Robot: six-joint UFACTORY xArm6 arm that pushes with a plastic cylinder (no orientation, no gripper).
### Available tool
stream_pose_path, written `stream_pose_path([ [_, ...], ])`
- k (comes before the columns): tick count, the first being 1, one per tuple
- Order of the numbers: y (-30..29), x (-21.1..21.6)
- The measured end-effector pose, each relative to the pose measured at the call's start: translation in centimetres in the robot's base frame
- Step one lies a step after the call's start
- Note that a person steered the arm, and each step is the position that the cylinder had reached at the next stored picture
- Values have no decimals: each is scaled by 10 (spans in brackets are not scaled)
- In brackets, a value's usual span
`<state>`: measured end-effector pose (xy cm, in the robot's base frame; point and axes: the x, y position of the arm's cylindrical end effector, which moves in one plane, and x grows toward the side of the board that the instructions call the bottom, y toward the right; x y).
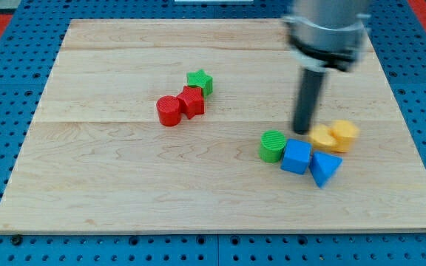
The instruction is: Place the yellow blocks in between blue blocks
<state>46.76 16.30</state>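
Note:
Two yellow blocks lie touching at the view's right: a rounded, blurred one [321, 136] and a hexagon-like one [344, 134] to its right. Just below them sit a blue cube [296, 157] and a blue triangular block [325, 168], side by side and touching. My tip [302, 131] is at the left edge of the yellow pair, just above the blue cube, close to or touching the left yellow block. The rod is blurred.
A green cylinder [273, 145] touches the blue cube's left side. Near the board's middle a red cylinder [168, 111], a red block [191, 101] and a green star [200, 81] form a diagonal cluster. The wooden board [109, 192] lies on a blue pegboard.

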Motion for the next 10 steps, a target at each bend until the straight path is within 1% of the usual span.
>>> stream_pose_path([
  [1,0,-36],
  [2,45,-58],
  [3,106,-26],
  [4,108,27],
  [5,68,37],
  [6,72,16],
  [7,54,21],
  [8,3,38],
  [9,33,3],
  [10,108,5],
])
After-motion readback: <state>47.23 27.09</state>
